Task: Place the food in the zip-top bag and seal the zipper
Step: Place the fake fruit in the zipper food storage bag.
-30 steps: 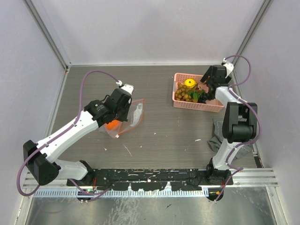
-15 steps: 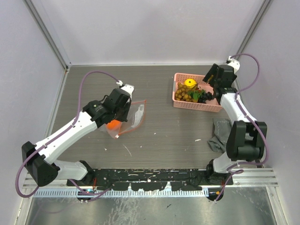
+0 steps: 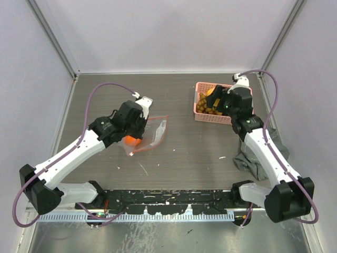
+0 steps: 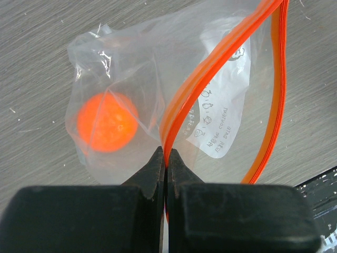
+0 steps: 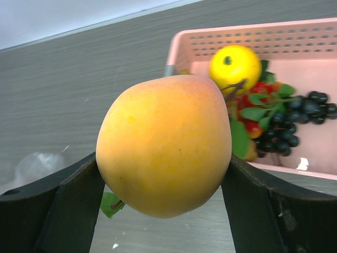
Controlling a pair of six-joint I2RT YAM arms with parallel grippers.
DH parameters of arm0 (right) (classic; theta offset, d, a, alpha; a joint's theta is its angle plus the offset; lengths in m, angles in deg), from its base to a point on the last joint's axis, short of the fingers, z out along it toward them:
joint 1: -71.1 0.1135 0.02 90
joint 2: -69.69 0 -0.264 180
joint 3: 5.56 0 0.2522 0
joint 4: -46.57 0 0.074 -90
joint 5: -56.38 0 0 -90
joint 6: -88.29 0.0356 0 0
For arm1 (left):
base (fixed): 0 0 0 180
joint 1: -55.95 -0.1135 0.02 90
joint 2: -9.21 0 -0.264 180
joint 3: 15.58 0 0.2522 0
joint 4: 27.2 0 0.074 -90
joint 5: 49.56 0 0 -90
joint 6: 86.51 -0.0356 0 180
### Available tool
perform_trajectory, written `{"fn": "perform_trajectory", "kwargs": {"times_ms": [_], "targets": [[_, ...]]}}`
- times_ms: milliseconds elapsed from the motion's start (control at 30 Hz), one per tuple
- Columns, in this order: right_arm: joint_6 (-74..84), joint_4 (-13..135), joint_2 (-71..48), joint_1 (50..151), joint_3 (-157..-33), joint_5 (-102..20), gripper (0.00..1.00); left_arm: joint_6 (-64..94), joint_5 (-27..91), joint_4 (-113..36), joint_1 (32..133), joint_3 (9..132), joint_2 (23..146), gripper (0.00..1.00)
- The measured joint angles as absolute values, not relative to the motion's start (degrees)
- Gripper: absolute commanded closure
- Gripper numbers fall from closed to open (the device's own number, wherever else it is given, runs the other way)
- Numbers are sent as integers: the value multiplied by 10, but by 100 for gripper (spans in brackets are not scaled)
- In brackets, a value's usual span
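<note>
Two arms work over a grey table (image 3: 179,153). The left gripper (image 4: 166,158) is clenched on the zipper (image 4: 210,68), with one lip of the strip nipped between its fingertips. The other lip bows off to the right, so the mouth of the bag (image 4: 131,58) gapes. The bag lies on the table left of centre, its near edge cut off behind the fingers. One orange fruit (image 4: 107,122) sits inside, softened by the plastic; the print on the bag's white label is too small to read. Right of centre, the pink basket (image 3: 202,113) is partly covered by the right arm in the top view, with brown balls (image 3: 206,109) showing at its left end. The right gripper (image 5: 164,179) grasps a peach-toned fruit (image 5: 164,145), jaws wide around it; whether it is over or beside the basket is hard to judge. Behind it in the basket are a yellow fruit (image 5: 235,62), dark berries (image 5: 303,113) and leaves, and the basket's right end runs out of frame. A grey cloth (image 3: 255,158) lies far right, half under the arm.
</note>
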State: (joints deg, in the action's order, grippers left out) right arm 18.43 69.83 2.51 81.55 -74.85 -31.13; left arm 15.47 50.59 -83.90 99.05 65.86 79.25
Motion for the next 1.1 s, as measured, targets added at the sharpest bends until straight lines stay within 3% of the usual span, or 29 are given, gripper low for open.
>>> {"fn": "perform_trajectory", "kwargs": {"times_ms": [633, 1100], "targets": [[227, 683, 107, 1057, -703, -396, 56, 136, 471, -813, 990, 658, 808, 100], [254, 613, 37, 1154, -703, -453, 55, 147, 457, -787, 990, 693, 874, 100]]}}
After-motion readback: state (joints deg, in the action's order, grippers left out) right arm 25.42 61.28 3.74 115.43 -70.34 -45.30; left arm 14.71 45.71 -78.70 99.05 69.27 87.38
